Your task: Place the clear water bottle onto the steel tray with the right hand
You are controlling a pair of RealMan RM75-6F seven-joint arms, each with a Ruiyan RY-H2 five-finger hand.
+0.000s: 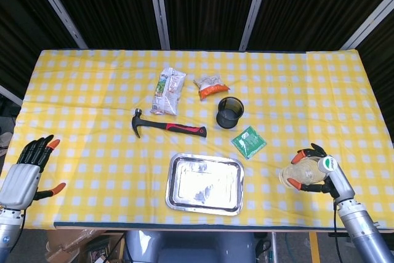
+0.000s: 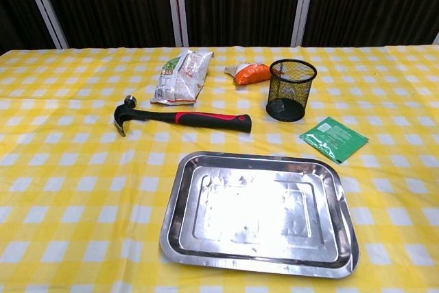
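The right robot hand (image 1: 313,170), with black fingers tipped in orange, is wrapped around the clear plastic water bottle with a white cap (image 1: 303,173), holding it roughly upright over the front right part of the table (image 1: 320,90), which is covered in a yellow-and-white checked cloth. The bottle is well apart from the rectangular steel tray (image 1: 178,196), which lies near the front edge at the middle with nothing in it; the chest view shows the tray (image 2: 180,235) but neither the bottle nor the right robot hand. The left robot hand (image 1: 28,172) hangs off the front left corner of the table, its fingers spread apart and holding nothing. Behind the tray lies a hammer with a black head and a red-and-black handle (image 1: 167,126), roughly parallel to the tray's far edge. Further back sit a crinkled white snack bag (image 1: 168,90) and a smaller orange-and-white packet (image 1: 211,86). A black wire-mesh cup (image 1: 229,113) stands upright to the right of the hammer's handle, and a flat green sachet (image 1: 249,141) lies between that cup and the bottle.
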